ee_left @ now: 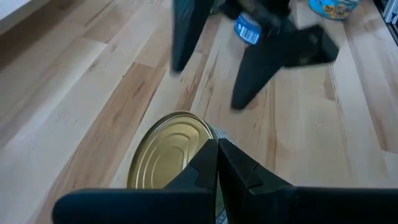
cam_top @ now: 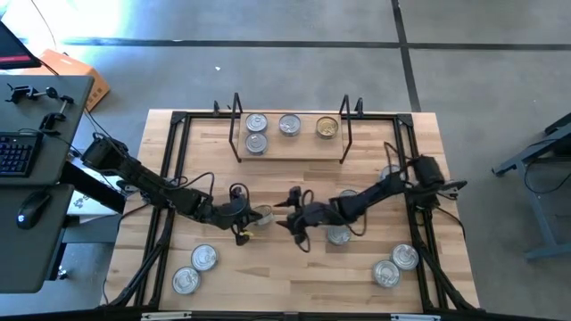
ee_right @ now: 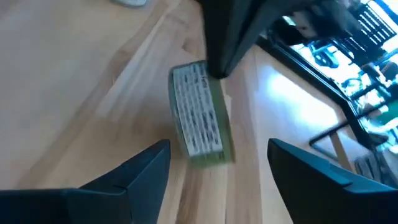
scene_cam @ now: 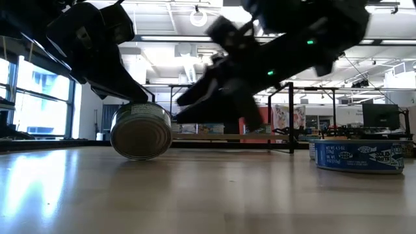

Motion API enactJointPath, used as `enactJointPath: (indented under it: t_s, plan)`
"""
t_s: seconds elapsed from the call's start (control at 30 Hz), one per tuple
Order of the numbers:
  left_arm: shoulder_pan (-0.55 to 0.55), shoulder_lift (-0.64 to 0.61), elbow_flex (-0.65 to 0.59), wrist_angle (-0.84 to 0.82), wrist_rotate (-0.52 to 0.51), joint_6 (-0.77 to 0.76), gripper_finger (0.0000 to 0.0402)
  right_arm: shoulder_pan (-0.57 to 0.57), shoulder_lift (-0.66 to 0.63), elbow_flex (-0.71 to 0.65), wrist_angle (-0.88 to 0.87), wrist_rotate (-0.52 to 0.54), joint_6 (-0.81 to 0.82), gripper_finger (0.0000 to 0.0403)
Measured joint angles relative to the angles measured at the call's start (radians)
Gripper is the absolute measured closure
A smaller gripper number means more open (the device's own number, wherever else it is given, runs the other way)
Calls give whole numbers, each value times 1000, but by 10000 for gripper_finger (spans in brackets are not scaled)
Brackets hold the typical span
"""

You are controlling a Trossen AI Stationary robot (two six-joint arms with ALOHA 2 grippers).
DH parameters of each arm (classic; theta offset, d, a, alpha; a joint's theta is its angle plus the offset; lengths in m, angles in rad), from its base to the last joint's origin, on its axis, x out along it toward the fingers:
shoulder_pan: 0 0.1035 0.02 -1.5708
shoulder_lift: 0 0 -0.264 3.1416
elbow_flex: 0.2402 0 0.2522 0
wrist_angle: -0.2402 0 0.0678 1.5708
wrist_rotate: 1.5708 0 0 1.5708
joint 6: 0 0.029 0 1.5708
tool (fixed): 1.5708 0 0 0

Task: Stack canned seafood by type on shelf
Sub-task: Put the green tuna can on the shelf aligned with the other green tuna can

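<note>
my left hand [cam_top: 243,217] was pressed together against a gold-topped tin [ee_left: 171,155] standing on edge on the counter [cam_top: 268,267]. my right hand [cam_top: 290,214] was spread wide just beside it, gripping nothing.

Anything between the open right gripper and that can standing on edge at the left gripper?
Nothing: the right wrist view shows only bare table between the right gripper and the can.

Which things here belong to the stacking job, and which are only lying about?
Job: shelf; tins on shelf; loose tins; gold-lidded tin on edge beside shut left end effector; open right end effector.
Lying about: keyboard; mouse.
</note>
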Motion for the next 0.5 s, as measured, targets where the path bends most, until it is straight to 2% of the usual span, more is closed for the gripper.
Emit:
enactJointPath:
  t_s: [0.1,0.27,0.33,0.47,0.5]
  plan:
    - [0,0,0,0,0,0,401,-19,57,101,-84,-49,-47,142]
    - [0,0,0,7,-4,7,401,-30,110,238,-257,-67,-41,160]
    - [0,0,0,9,-24,7,401,-30,119,261,-271,-57,-3,186]
    - [0,-1,0,15,-71,21,401,-30,119,249,-256,-33,102,283]
    - [0,-1,1,15,-84,31,401,-29,119,241,-252,-17,136,280]
